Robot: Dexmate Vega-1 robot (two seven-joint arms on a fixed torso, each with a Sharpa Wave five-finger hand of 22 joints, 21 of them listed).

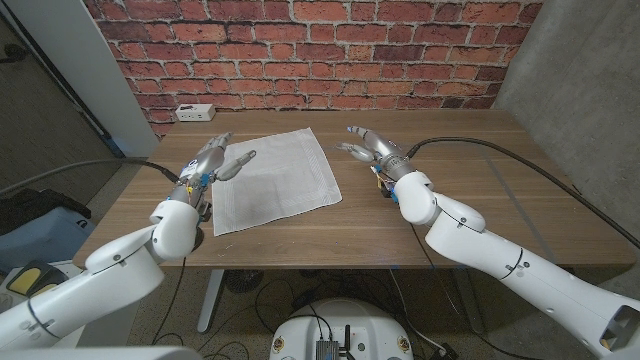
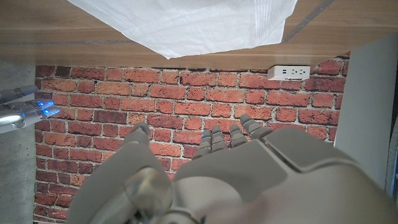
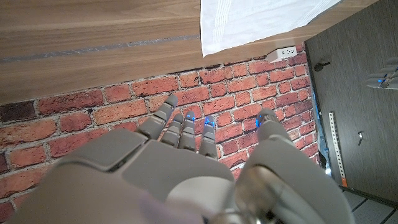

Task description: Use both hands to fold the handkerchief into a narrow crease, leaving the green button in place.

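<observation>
From my head camera I can find no green button on the handkerchief (image 1: pixel 273 180); if one lies there, it is too small or hidden for me to make out. The white power strip (image 1: pixel 196 112) at the table's (image 1: pixel 480 185) far edge, against the brick wall (image 1: pixel 320 50), carries no writing I can read (its sockets are only dark specks). The handkerchief is white, spread flat and unfolded, lying slightly askew between my two hands, with faint woven stripes along its border showing in my wrist views. My left hand (image 1: pixel 213 160) is at the cloth's left edge, fingers spread and holding nothing; it does not touch the cloth. My right hand (image 1: pixel 372 148) is just beside the right edge, fingers apart and empty.
</observation>
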